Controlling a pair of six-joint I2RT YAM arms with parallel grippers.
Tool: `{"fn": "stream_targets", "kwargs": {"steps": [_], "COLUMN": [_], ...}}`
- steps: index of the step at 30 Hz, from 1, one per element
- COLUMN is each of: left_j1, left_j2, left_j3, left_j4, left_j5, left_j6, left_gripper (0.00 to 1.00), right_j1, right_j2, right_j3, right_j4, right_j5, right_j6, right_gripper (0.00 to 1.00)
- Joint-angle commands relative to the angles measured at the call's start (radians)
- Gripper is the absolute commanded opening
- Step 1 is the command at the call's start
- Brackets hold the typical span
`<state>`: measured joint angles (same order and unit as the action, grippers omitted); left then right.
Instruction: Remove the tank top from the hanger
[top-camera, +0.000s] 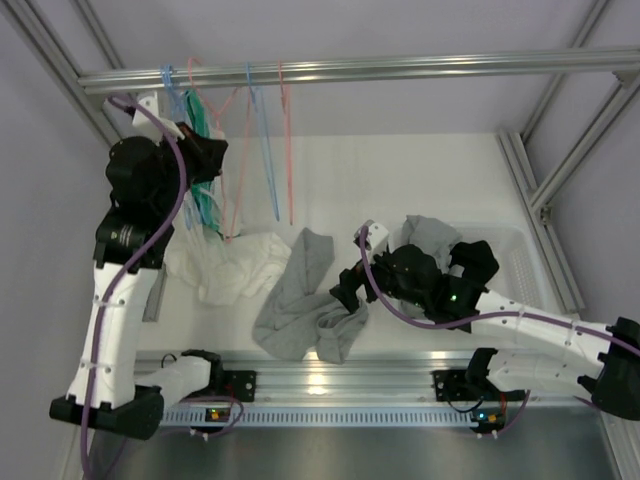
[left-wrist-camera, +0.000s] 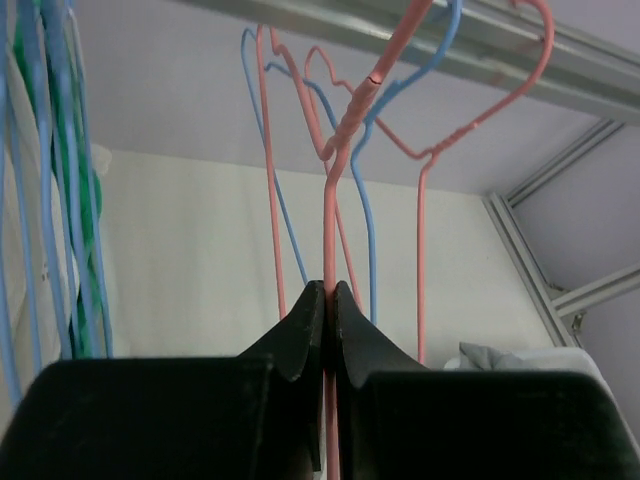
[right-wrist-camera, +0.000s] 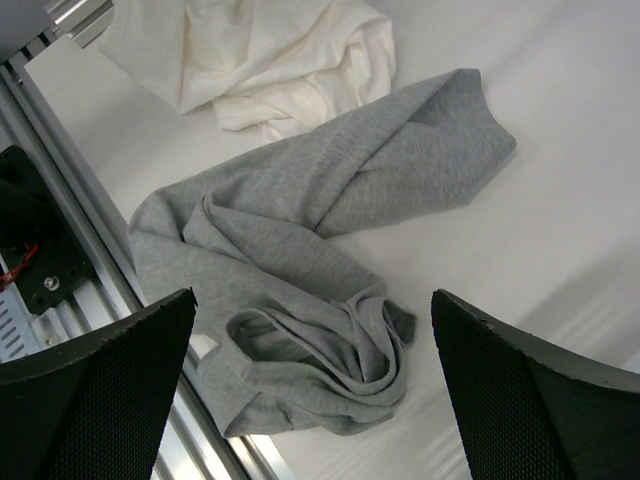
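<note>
White table (top-camera: 400, 190) holds grey tank top (right-wrist-camera: 300, 260) beneath right jaws (spread wide).

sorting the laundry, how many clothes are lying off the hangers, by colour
white top: 1
grey tops: 2
black garment: 1
total: 4

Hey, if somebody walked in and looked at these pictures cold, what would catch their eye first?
Probably the grey tank top lying crumpled on the table near the front edge, beside a white garment, with the right hand wide open just above it. Then the left hand, up by the rail at far left, pinched shut on the wire of a pink hanger.
</note>
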<state>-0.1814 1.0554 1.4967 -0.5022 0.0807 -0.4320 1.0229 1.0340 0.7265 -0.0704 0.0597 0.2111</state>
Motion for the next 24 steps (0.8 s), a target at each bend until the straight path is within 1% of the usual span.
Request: {"fn": "stream_targets", "kwargs": {"steps": [1, 2, 4, 6, 10, 12, 17, 21, 24], "left_j1": [0.003, 0.003, 0.003, 0.003, -0.009, -0.047, -0.162, -0.181, -0.184], "left_j2": [0.145, 0.17, 0.243, 0.281, 0.363, 0.377, 0.381, 0.345, 0.336], "left_j3": [0.123, 0.167, 0.207, 0.247, 0.286, 0.286, 0.237, 0.169, 0.155], "left_j4": [0.028, 0.027, 0.027, 0.027, 0.027, 0.027, 0.025, 0.019, 0.01], "left_j5": [-0.032, -0.036, -0.038, -0.012, 0.037, 0.041, -0.016, -0.068, -0.064], "left_j6": [0.035, 0.039, 0.045, 0.041, 0.026, 0.033, 0.081, 0.082, 0.093], "left_gripper": [0.0, 0.0, 0.0, 0.0, 0.0, 0.0, 0.0, 0.0, 0.0], "right_j1": [0.002, 0.002, 0.003, 0.003, 0.002, 0.002, 0.003, 0.002, 0.003], "right_j2": [-0.038, -0.045, -0.063, -0.08, -0.088, -0.08, -0.051, -0.042, -0.037], "right_j3": [-0.01, -0.013, -0.022, -0.029, -0.032, -0.027, -0.01, -0.009, -0.007], "right_j4": [0.061, 0.061, 0.061, 0.06, 0.061, 0.061, 0.061, 0.061, 0.061], "right_j5": [0.009, 0.009, 0.012, 0.017, 0.022, 0.02, 0.014, 0.008, 0.008], "right_j6": [-0.018, -0.021, -0.024, -0.03, -0.041, -0.042, -0.044, -0.042, -0.041], "right_gripper": [0.99, 0.99, 0.99, 0.99, 0.99, 0.99, 0.99, 0.99, 0.99]}}
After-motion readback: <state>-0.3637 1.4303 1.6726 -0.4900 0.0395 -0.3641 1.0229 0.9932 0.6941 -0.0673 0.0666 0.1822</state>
